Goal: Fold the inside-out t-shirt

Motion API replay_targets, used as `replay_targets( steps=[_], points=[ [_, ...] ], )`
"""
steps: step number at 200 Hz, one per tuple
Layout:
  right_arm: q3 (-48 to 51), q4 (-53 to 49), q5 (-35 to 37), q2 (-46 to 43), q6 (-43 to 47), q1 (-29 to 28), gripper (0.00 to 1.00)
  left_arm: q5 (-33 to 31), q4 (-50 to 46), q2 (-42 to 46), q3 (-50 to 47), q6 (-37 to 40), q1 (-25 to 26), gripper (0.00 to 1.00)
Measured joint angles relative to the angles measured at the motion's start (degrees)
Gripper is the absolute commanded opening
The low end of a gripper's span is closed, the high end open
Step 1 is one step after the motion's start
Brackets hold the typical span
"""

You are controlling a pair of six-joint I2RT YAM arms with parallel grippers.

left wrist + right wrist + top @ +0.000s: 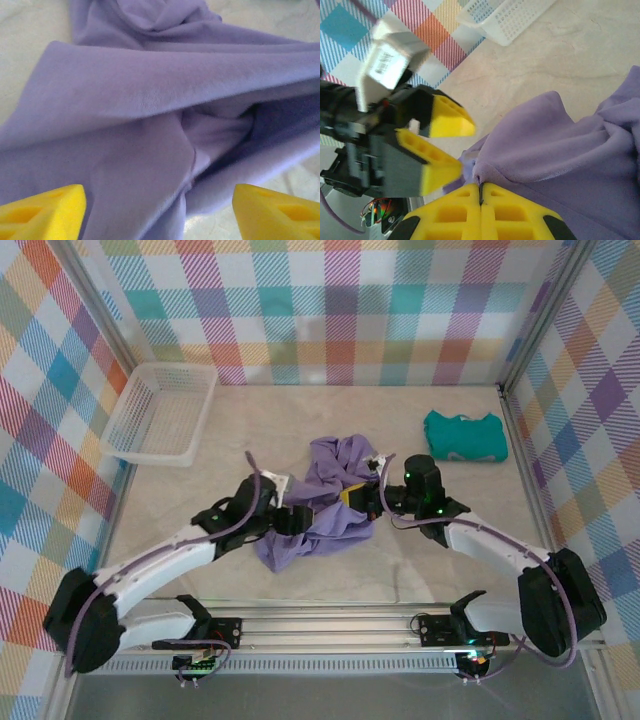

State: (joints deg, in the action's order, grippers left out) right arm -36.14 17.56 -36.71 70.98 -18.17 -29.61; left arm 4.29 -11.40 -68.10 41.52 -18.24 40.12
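Marbled tabletop bears the crumpled, soft lavender t-shirt.

Plaid walls, pale table.
I see pastel checks on three sides, beige marbled top (evenly lit), an aluminium rail along the near edge.

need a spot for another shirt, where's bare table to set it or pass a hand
Bare table runs along the far wall between the basket and the teal garment, and as a near strip between the t-shirt and the front rail. Crowded mid-table: the left gripper and right gripper both meet at the crumpled t-shirt.
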Motion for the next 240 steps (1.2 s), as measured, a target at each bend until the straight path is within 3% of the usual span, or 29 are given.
replay_targets(
  steps=[18, 49, 73, 84, 100, 123, 141, 184, 201, 221, 240],
  points=[
    [0.22, -0.04, -0.63, -0.35, 0.48, 0.07, 0.0, 0.87, 0.87, -6.16, 2.34, 1.77, 0.0, 0.58],
    [2.6, -0.96, -0.83, -2.1, 2.27, 0.33, 0.0, 1.88, 2.29, -12.98, 4.9, 2.4, -0.09, 0.0],
    [6.51, -3.91, 2.23, -6.86, 4.31, 0.87, 0.0, 4.85, 5.31, -13.51, 4.96, 2.14, -1.66, 0.0],
    [8.15, -7.08, 9.57, -10.49, 3.76, 0.61, 0.0, 7.52, 8.46, -10.97, 3.06, 1.38, -3.23, 0.0],
    [8.94, -12.59, 22.08, -14.64, 3.67, -1.92, 0.22, 10.8, 13.18, -3.69, -1.42, 0.68, -5.25, 0.0],
    [8.09, -16.61, 36.15, -14.88, 8.48, -13.33, 0.43, 13.66, 19.12, 5.92, -5.88, 0.55, -5.92, 0.0],
    [7.15, -17.25, 39.04, -14.47, 13.75, -18.14, 0.54, 15.37, 22.1, 8.57, -6.8, 1.01, -5.9, 0.0],
    [-0.17, -14.88, 39.39, -7.28, 21.94, -18.38, 0.67, 17.22, 22.03, 8.81, -6.82, 1.62, -5.9, 0.0],
    [-3.45, -13.35, 37.92, -1.27, 24.26, -18.38, 0.63, 17.35, 21.84, 9.01, -6.8, 1.81, -5.9, 0.0],
    [-7.87, -12.63, 35.63, 6.75, 25.27, -17.84, 0.23, 17.11, 20.37, 10.1, -6.8, 2.25, -5.92, 0.0],
    [-9.53, -12.59, 29.11, 9.09, 23.69, -15.78, 0.04, 13.29, 17.55, 12.07, -6.78, 2.64, -5.9, 0.0]
  ],
)
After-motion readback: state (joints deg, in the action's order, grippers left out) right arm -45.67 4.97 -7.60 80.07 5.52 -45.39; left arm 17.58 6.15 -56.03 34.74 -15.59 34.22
